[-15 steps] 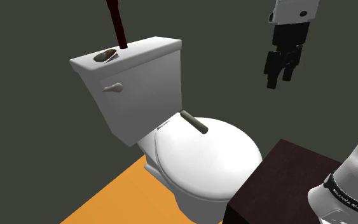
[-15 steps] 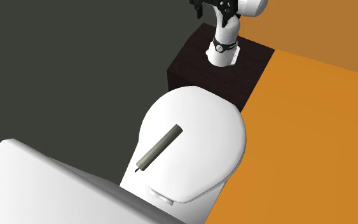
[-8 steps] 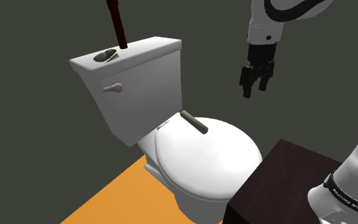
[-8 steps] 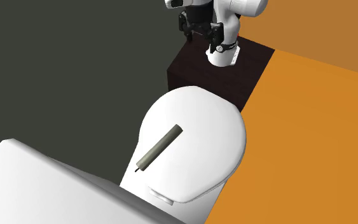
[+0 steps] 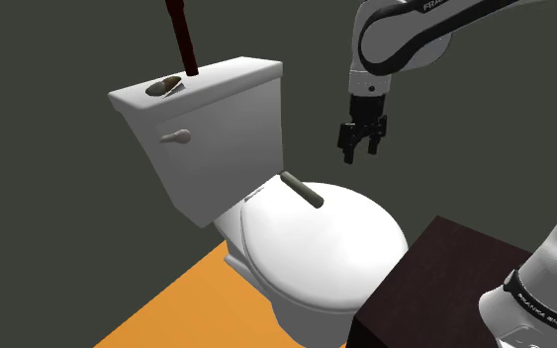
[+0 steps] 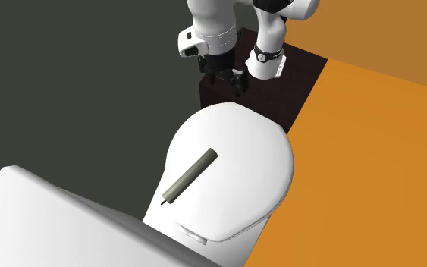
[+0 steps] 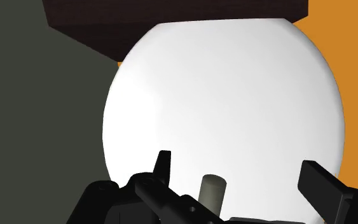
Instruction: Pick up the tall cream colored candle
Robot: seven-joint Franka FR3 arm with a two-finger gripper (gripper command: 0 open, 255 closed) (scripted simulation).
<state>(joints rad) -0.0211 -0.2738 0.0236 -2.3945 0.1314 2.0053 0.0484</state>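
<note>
**Gripper open over toilet lid, candle not held**

Gripper hovers above the closed toilet lid with its fingers apart, clamping nothing. The candle (drawn grey-olive) lies flat on the far part of the lid, just beside the tank, wick end towards it. Wrist view: candle's blunt end sits between the fingers, untouched

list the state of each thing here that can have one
candle, lying on its side on the toilet lid, unlit, not held
toilet lid, shut
jaws, open, empty, in the air, pointing down at the lid
dark red stick, standing on the tank
</note>
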